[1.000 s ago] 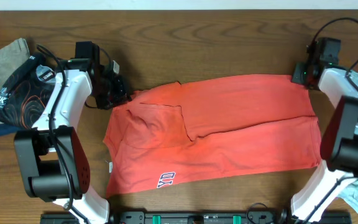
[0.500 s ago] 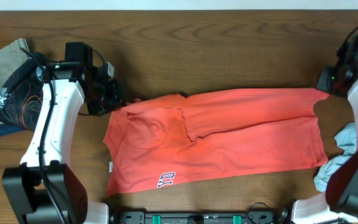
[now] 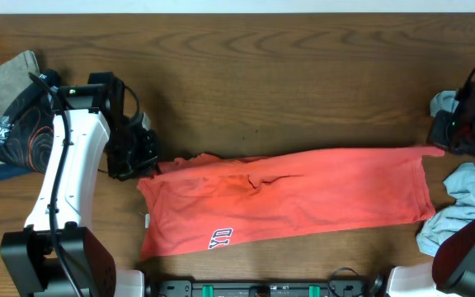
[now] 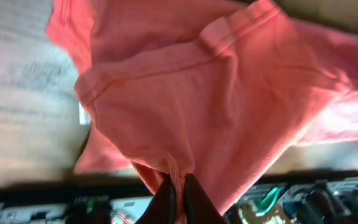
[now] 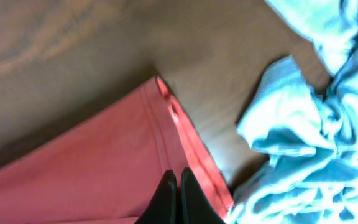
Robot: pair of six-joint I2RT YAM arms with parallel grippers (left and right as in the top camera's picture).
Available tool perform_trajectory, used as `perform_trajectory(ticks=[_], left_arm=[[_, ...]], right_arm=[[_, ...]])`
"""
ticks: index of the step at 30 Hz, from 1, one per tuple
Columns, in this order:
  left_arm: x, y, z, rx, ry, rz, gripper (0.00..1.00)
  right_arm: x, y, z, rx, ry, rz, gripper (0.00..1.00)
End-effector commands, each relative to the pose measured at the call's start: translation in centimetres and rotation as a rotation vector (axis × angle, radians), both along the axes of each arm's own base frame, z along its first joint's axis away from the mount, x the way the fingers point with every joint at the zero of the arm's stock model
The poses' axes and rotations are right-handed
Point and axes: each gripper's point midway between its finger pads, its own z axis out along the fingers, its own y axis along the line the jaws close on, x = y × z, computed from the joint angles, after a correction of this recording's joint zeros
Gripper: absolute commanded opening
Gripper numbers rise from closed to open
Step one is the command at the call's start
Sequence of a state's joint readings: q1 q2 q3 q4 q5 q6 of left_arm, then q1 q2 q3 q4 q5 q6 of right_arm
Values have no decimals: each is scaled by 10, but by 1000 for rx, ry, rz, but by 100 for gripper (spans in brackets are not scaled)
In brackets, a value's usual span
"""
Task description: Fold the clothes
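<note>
Two grippers pinch the coral-red tee [image 3: 303,198], stretched along the table's [image 3: 287,74] near side: left gripper [image 3: 143,167] at its far-left corner, right gripper [image 3: 438,148] at its far-right. Probably mid lengthwise fold; next, lay that edge down well short of the near hem.

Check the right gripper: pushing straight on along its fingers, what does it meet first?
The right gripper is shut on the coral-red tee near its hem, so that comes first; past it, probably bare table. Depth is unclear.

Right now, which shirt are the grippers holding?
The red shirt, stretched across the middle. The crumpled pale blue clothes at the right and the black printed one at the left lie free.
</note>
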State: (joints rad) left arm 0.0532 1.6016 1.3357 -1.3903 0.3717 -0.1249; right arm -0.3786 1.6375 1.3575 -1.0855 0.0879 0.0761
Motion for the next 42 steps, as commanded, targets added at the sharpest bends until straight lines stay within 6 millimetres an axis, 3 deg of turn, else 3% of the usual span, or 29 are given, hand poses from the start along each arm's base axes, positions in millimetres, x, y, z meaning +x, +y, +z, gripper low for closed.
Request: perform_trajectory(ticks=[1, 13, 14, 16, 19, 20, 22, 24, 29, 33, 38, 42], left_arm=[[-8, 8, 5, 40, 8, -32, 6], [-37, 13, -3, 68, 124, -69, 6], [-40, 15, -5, 77, 137, -72, 6], [-46, 15, -9, 79, 159, -74, 6], [-53, 15, -12, 77, 189, -75, 7], [-55, 15, -13, 76, 196, -75, 8], [-58, 15, -13, 75, 210, -76, 24], [-59, 15, -12, 74, 215, -75, 32], [-60, 15, -12, 74, 220, -73, 40], [-49, 10, -15, 53, 174, -57, 42], [-23, -7, -20, -9, 55, -66, 50], [5, -20, -26, -3, -78, -124, 65]], right_arm=[[-11, -4, 2, -5, 27, -33, 1], [-54, -5, -1, -39, 213, -44, 1], [-56, -5, -2, -40, 223, -44, 2], [-62, -5, -3, -47, 248, -45, 15], [-67, -5, -6, -49, 271, -46, 17], [-68, -5, -7, -48, 272, -46, 18], [-69, -5, -7, -48, 274, -48, 23], [-68, -5, -7, -48, 271, -48, 26], [-60, 0, -9, -8, 233, -51, 29], [-48, 15, -13, 81, 173, -36, 34], [-50, 18, -21, 94, 177, -36, 45], [-54, 26, -37, 134, 182, -33, 52]])
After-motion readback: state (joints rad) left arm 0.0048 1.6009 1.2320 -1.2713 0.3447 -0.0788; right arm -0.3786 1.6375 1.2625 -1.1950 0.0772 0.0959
